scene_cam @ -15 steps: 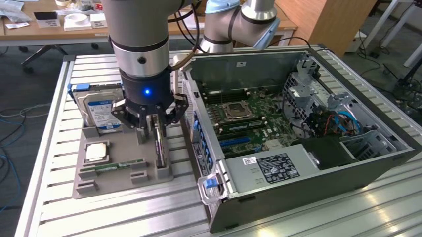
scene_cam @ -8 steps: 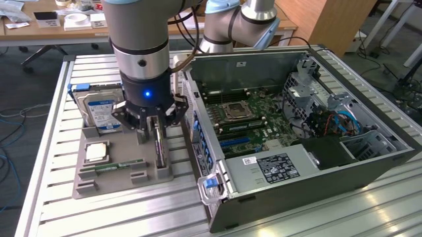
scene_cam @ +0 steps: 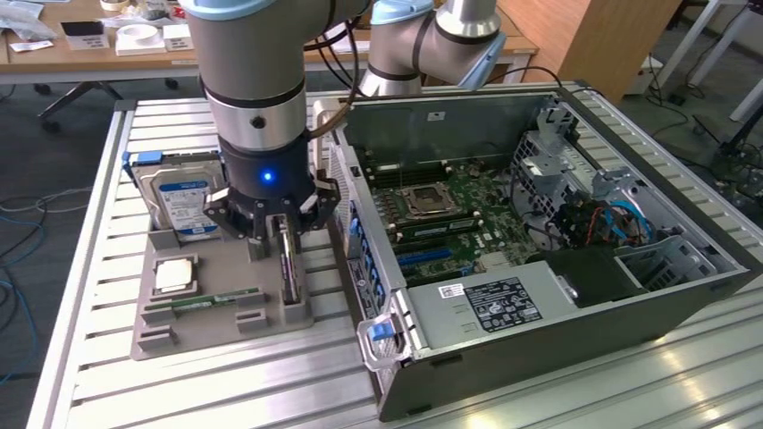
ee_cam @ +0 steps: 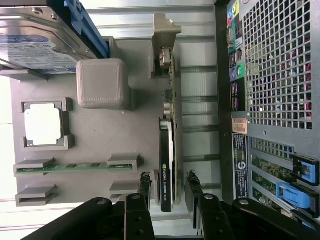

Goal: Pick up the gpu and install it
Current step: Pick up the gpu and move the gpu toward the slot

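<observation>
We see the fingers point(ee_cam: 144, 189) spread wide apart, one on each side of the gpu point(ee_cam: 166, 150), w/ a gap showing btw. each finger and the card, so nothing is clamped. The gripper point(ee_cam: 167, 177) flanks the black cooler part of the card; how far down the tips reach beside it we can't tell. In the exterior view the gripper point(scene_cam: 284, 234) hangs straight down, low over the card. The gpu point(scene_cam: 289, 271) stands on its long edge in a slot of the grey holder point(scene_cam: 221, 344), along the holder's edge on the exterior view's right, i.e. the side nearest the computer case point(scene_cam: 573, 344). Its metal bracket end points toward the far, hard-drive end of the holder point(ee_cam: 100, 137). To the exterior view's left of the card sit a square processor chip point(scene_cam: 175, 275) in a frame, a slim green memory stick point(scene_cam: 203, 302) lying nearer us btw. two clips, and a hard drive point(scene_cam: 185, 198) w/ blue label at the far-left corner. The wrist view has the same three: chip point(ee_cam: 43, 125), memory stick point(ee_cam: 75, 167), hard drive point(ee_cam: 35, 47). The case lies on its side, lid off, w/ the motherboard point(scene_cam: 465, 214) facing up; its rear grille point(ee_cam: 280, 65) and blue latches point(ee_cam: 300, 192) run just beside the holder. Holder and case both rest on a slatted metal table point(scene_cam: 179, 398). Above the gripper the arm point(scene_cam: 250, 89) rises out of frame, a blue light point(scene_cam: 264, 176) lit on its wrist.
</observation>
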Controlling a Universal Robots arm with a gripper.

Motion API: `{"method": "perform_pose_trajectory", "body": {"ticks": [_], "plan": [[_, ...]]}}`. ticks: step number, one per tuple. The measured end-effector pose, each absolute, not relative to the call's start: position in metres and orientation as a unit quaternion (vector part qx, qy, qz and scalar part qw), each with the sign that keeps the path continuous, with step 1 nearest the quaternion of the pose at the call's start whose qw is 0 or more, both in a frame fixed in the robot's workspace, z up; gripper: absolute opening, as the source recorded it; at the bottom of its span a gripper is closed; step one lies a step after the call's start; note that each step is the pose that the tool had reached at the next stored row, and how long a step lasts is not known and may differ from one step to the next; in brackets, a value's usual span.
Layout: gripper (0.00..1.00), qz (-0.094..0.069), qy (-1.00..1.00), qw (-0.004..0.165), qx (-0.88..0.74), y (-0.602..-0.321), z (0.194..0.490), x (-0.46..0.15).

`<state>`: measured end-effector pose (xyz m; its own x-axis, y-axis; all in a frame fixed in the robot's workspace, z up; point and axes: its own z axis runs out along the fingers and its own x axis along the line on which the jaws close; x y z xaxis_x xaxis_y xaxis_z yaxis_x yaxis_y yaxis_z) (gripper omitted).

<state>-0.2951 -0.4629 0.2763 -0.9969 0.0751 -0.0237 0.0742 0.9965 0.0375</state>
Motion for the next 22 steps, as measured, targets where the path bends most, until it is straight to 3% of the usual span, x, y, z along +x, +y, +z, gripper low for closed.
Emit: {"method": "perform_pose_trajectory", "body": {"ticks": [22], "plan": [[0.42, 0.019, 0.999, 0.013, 0.037, -0.4625, 0.2688, -0.2931]]}}
